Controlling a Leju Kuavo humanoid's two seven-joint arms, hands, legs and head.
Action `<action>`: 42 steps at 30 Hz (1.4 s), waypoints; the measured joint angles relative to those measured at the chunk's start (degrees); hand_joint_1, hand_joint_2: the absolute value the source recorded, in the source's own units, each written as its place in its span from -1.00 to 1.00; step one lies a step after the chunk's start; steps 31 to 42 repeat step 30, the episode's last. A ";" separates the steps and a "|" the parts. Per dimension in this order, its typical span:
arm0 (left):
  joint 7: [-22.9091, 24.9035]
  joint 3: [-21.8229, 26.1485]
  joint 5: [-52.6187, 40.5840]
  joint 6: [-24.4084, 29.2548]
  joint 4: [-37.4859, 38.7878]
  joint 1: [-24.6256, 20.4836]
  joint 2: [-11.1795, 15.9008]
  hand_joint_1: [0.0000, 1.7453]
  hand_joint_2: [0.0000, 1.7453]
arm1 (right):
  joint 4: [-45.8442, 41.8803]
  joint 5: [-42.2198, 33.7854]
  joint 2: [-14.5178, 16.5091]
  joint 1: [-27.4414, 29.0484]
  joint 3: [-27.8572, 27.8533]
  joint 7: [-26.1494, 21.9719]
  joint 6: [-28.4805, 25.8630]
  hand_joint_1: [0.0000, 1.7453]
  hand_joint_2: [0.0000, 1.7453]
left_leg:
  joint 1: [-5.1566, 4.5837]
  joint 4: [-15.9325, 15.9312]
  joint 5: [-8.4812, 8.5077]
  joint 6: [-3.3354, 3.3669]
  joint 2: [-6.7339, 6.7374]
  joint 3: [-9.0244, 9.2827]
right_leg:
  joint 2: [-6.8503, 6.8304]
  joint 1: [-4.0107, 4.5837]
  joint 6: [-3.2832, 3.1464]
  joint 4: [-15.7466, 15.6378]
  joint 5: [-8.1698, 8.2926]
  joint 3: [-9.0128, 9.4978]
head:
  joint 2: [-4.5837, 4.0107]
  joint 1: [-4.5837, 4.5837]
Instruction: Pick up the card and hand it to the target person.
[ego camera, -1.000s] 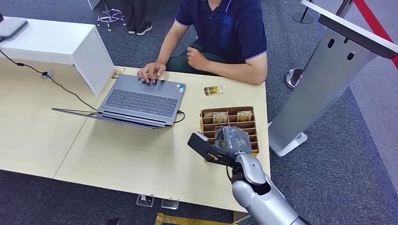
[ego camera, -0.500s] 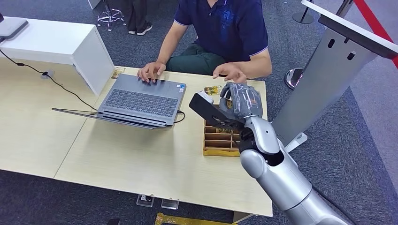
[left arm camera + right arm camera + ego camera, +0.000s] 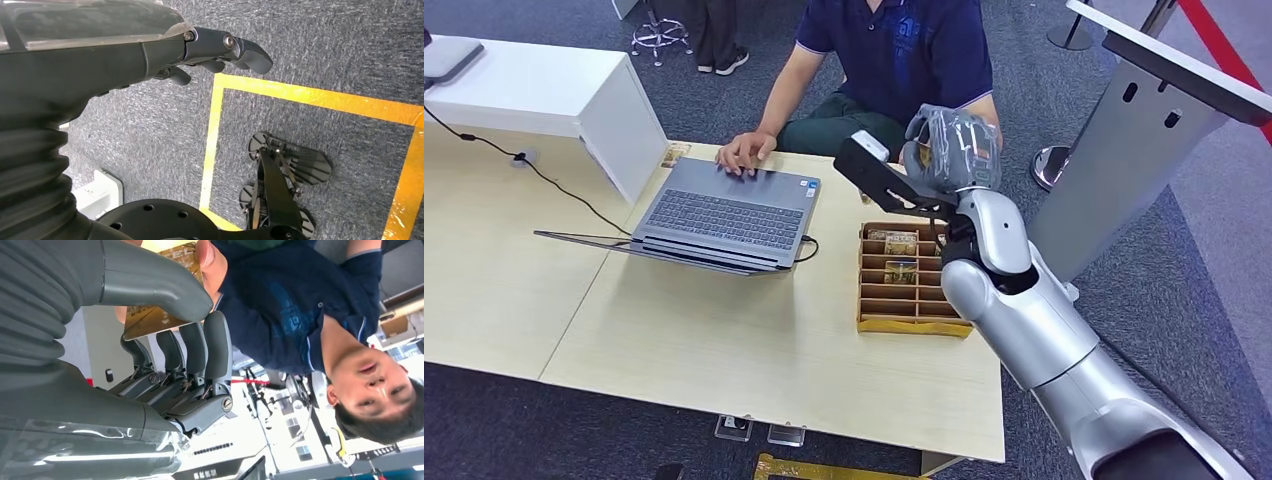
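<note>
My right hand (image 3: 949,150) is raised over the far table edge, in front of the seated person in a navy shirt (image 3: 904,55). In the right wrist view, that hand (image 3: 165,365) pinches a gold card (image 3: 145,322) between its thumb and fingers. The person's fingertips (image 3: 207,257) touch the card's far end. In the head view the card is mostly hidden behind my hand. The person's other hand (image 3: 746,150) rests on the laptop. My left hand (image 3: 220,47) hangs over the carpet with nothing in it.
A brown slotted card tray (image 3: 914,325) holding a few cards stands under my right forearm. An open laptop (image 3: 724,215) lies left of it, with a white box (image 3: 544,90) at the far left. A grey stand (image 3: 1124,150) rises off the table's right end.
My right arm has risen from the card tray and reached forward to the person with the card. The person's hand came across from in front of the belly to meet it.
</note>
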 joint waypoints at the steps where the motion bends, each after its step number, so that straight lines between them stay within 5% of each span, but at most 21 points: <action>1: -0.13 0.00 0.00 -0.12 0.00 0.01 -0.01 -1.00 1.00 | 0.96 0.22 0.26 -0.29 0.01 -0.33 -0.38 -0.60 1.00 | 0.00 0.00 0.00 0.00 0.00 0.00 | 0.00 0.00 0.00 0.00 0.00 0.00 | 0.00 -0.01; 2: -0.27 0.00 -0.03 -0.33 0.00 0.02 -0.01 -1.00 1.00 | 1.85 0.42 0.49 -0.48 0.01 -0.62 -0.65 -1.00 1.00 | 0.00 0.00 0.00 0.00 0.00 0.00 | 0.00 0.00 0.00 0.00 0.00 0.00 | 0.00 -0.01; 12: -0.84 0.04 1.20 -0.15 0.00 0.10 -0.01 -1.00 1.00 | 5.87 -3.78 1.72 0.18 -0.41 -3.88 -1.35 -1.00 1.00 | 0.00 0.01 0.00 0.00 0.00 0.04 | 0.00 0.00 0.00 -0.01 0.00 -0.01 | -0.01 -0.02; 16: -0.86 0.11 1.95 -0.01 0.00 0.26 -0.01 -1.00 1.00 | 2.40 -19.30 0.73 4.84 -2.69 -8.99 0.94 -1.00 1.00 | 0.00 0.02 -0.01 0.00 0.01 0.08 | 0.01 0.00 0.00 -0.02 0.00 -0.01 | 0.00 -0.01; 21: -0.91 0.19 2.51 0.03 0.00 0.55 0.01 -1.00 1.00 | -5.68 -52.73 -3.12 14.79 -7.15 -19.22 13.45 -1.00 1.00 | -0.01 0.03 -0.03 0.03 0.00 0.11 | 0.00 0.00 0.01 -0.10 -0.01 0.02 | -0.01 0.00; 24: -0.88 0.29 3.14 0.42 0.00 0.75 0.02 -1.00 1.00 | -11.07 -61.47 -6.28 22.13 -9.94 -23.52 16.07 -1.00 1.00 | 0.00 0.03 -0.05 0.05 -0.01 0.11 | -0.01 0.00 0.02 -0.15 -0.02 0.03 | -0.01 -0.01; 30: -0.70 1.08 4.06 1.22 0.00 1.02 0.19 -1.00 1.00 | -23.56 -61.72 -12.49 41.66 -16.15 -28.36 13.88 -1.00 1.00 | 0.00 0.02 -0.17 0.10 0.01 0.06 | 0.00 0.00 0.05 -0.21 -0.05 0.04 | 0.00 0.01; 42: -0.70 1.08 4.06 1.22 0.00 1.02 0.19 -1.00 1.00 | -23.56 -61.72 -12.49 41.66 -16.15 -28.36 13.88 -1.00 1.00 | 0.00 0.02 -0.17 0.10 0.01 0.06 | 0.00 0.00 0.05 -0.21 -0.05 0.04 | 0.00 0.01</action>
